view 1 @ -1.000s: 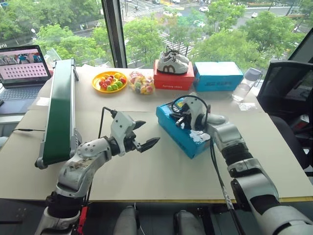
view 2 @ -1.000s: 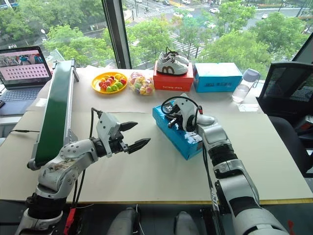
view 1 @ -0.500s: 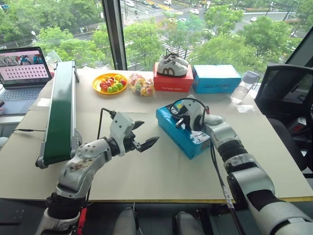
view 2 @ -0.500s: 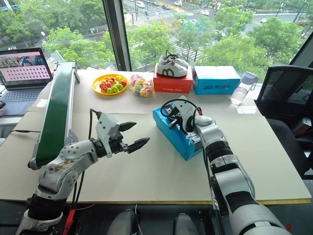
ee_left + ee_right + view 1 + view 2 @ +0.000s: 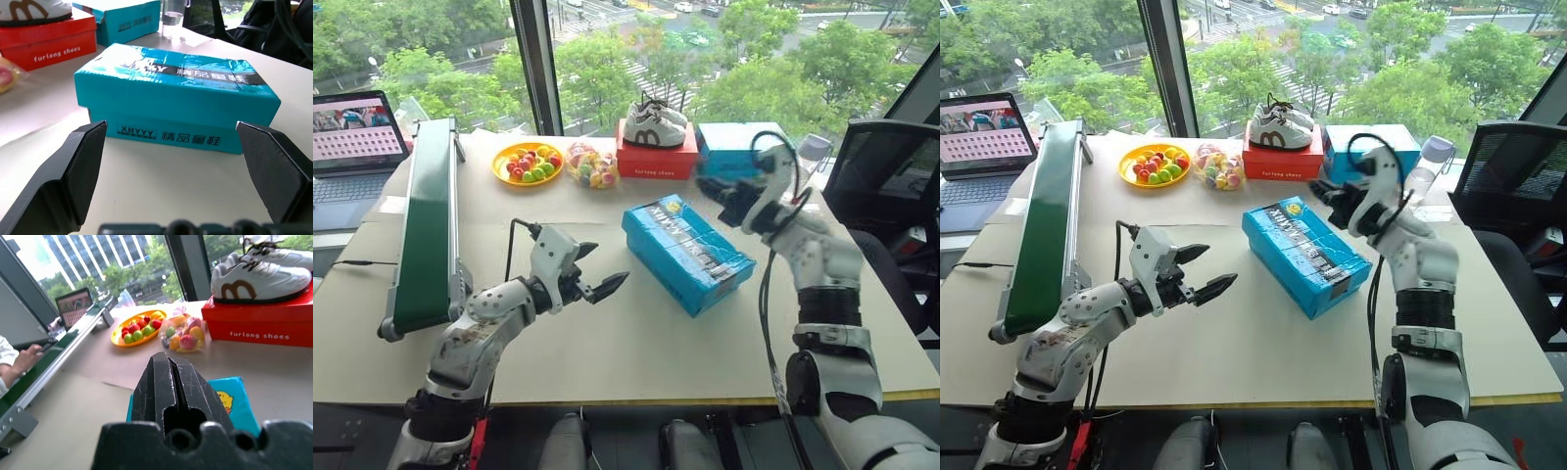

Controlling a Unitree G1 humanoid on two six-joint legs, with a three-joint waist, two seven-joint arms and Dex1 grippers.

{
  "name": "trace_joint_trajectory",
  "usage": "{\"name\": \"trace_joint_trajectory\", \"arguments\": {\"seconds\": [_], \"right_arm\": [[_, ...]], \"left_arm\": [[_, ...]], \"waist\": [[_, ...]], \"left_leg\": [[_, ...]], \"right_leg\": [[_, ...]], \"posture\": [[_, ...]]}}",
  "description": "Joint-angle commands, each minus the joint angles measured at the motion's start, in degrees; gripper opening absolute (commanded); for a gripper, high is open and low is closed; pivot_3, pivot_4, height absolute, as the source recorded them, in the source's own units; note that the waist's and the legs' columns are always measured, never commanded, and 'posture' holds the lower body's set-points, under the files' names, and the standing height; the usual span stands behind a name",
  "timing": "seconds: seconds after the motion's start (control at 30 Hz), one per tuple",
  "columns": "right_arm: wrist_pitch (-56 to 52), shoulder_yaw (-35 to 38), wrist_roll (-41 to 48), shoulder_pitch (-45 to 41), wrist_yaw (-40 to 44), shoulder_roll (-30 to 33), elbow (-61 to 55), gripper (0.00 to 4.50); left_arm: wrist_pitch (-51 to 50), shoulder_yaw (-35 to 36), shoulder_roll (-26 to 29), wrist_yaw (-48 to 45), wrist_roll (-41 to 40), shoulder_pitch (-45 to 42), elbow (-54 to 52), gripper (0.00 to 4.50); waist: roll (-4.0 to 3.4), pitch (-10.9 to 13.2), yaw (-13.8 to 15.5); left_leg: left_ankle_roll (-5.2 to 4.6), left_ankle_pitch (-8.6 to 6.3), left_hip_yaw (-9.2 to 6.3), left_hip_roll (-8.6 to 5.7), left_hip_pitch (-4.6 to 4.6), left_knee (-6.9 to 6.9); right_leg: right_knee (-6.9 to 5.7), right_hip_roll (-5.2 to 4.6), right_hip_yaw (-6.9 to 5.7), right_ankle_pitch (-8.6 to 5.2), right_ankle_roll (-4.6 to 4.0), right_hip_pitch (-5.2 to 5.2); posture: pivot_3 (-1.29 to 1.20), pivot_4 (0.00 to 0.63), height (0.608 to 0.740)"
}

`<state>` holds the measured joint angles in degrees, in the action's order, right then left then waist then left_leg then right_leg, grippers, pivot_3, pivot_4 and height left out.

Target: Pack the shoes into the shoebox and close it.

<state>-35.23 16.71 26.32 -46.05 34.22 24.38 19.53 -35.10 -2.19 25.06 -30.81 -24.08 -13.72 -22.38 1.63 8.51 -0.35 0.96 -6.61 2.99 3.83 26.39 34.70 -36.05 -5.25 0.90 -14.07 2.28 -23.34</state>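
2 grippers flank the closed teal shoebox [image 5: 686, 252], which lies lid-down-shut in the middle of the table [image 5: 636, 343], aslant. on its left, the left gripper [image 5: 598, 270] hovers level near the box's long side with its fingers spread wide, grasping nothing; in the left wrist view the box sits framed between the 2 fingers [image 5: 73, 169] and apart from them. the only shoes to be seen are the white pair on the red box, so the packed ones are presumably inside. on the right, the right gripper [image 5: 1324, 201] hangs above the far end of the box, its fingers clenched together on nothing, clear of the lid. the task looks all but finished. to end well, i judge each arm should draw off without brushing the lid, so the flap does not spring up or the box skid.
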Motion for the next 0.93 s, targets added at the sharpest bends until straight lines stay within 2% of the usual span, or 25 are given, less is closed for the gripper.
{"name": "trace_joint_trajectory", "arguments": {"seconds": [0.03,0.17,0.27,0.37,0.57,0.7,0.93], "right_arm": [[10.22,-2.7,-9.3,4.78,-2.57,5.94,0.79,0.08],[23.41,-1.05,-17.04,8.42,-13.69,8.66,9.76,0.08],[27.68,-0.87,-19.1,10.22,-16.76,9.29,14.24,0.08],[30.0,-1.26,-19.28,11.0,-17.17,8.78,15.68,0.08],[33.25,-1.76,-20.02,12.86,-18.06,8.33,17.97,0.08],[35.3,-1.9,-20.78,13.84,-19.08,8.58,19.77,0.08],[35.23,-0.68,-19.93,15.14,-20.13,8.3,19.22,0.08]], "left_arm": [[3.07,4.09,-2.21,7.98,4.38,1.03,2.03,4.5],[4.27,10.04,-8.77,24.63,11.51,0.07,5.16,4.5],[4.75,11.88,-12.44,28.28,12.03,2.13,3.99,4.5],[6.62,13.43,-14.68,28.95,11.53,4.72,4.04,4.5],[11.79,13.3,-14.68,28.02,13.33,8.48,5.45,4.5],[13.56,14.56,-15.82,28.34,12.64,8.89,6.97,4.5],[13.96,15.03,-16.55,28.6,12.56,8.36,6.82,4.5]], "waist": [[0.01,0.01,0.32],[0.03,0.02,0.41],[0.05,0.03,0.08],[0.05,0.03,-0.55],[0.05,0.03,-0.44],[0.05,0.03,-0.26],[0.05,0.03,-0.39]], "left_leg": [[0.0,0.0,0.01,-0.01,0.0,0.01],[-0.09,0.06,0.02,-0.02,0.01,0.07],[-0.29,0.19,0.03,-0.05,0.0,0.05],[-0.31,0.19,0.03,-0.04,0.0,0.03],[-0.29,0.18,0.03,-0.02,-0.04,0.07],[-0.04,0.02,0.03,-0.08,-0.04,0.1],[-0.29,0.18,0.03,-0.07,-0.04,0.08]], "right_leg": [[0.02,-0.01,0.01,-0.08,-0.14,-0.02],[0.02,0.0,0.05,-0.08,-0.12,0.0],[0.02,0.01,0.1,0.16,0.29,0.0],[0.03,0.02,0.14,0.16,0.3,0.01],[0.02,0.05,0.14,0.16,0.28,0.05],[0.09,-0.02,0.14,0.0,0.0,0.12],[0.1,0.01,0.14,0.16,0.28,0.12]], "posture": [[0.0,0.15,0.74],[0.0,0.15,0.74],[0.0,0.15,0.74],[0.0,0.15,0.74],[0.0,0.15,0.74],[0.0,0.15,0.74],[0.0,0.15,0.74]]}}
